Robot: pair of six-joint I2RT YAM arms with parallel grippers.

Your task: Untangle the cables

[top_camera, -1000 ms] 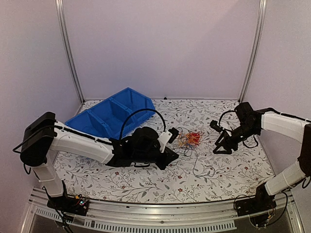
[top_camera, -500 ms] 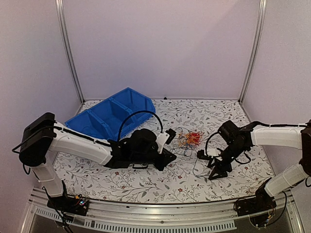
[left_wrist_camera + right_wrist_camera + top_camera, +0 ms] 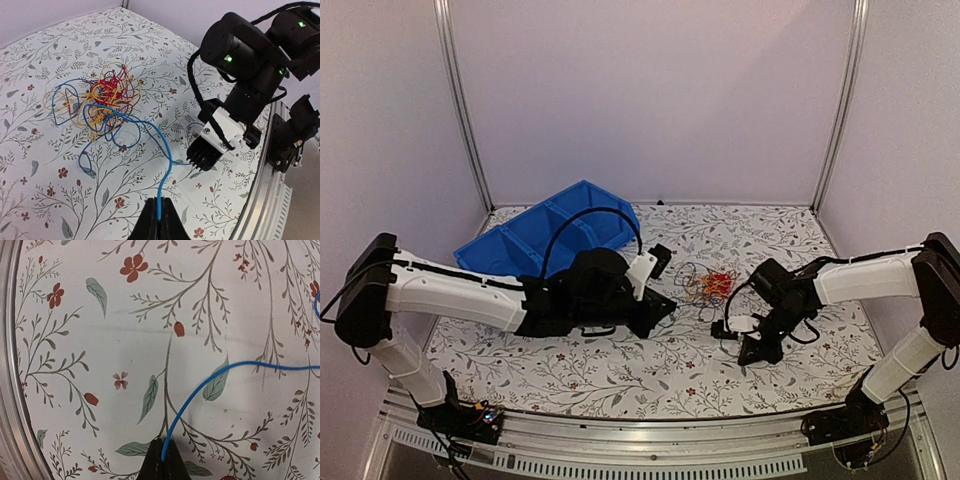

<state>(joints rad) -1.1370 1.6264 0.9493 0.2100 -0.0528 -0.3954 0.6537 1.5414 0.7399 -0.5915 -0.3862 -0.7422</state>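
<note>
Since the earlier frame the right arm had swung in from the far right and dropped low toward the middle, while the left arm had drawn back a little.

From above, the right hand [image 3: 757,350] sat low over the surface [image 3: 620,372]. The cables [image 3: 708,286] lay in a small tangle between it and the left hand [image 3: 665,304], well apart from the blue bin [image 3: 545,238].

In the left wrist view, the left hand was clenched on a blue cable [image 3: 159,197] that ran up into the tangle.

In the right wrist view, the right hand was likewise pinched on a blue strand; whether it was the same one could not be told.

The step seemed to call for drawing the hands apart slowly and low. The thing to watch was that the strand slid free rather than dragging the tangle along or cinching it tighter.
</note>
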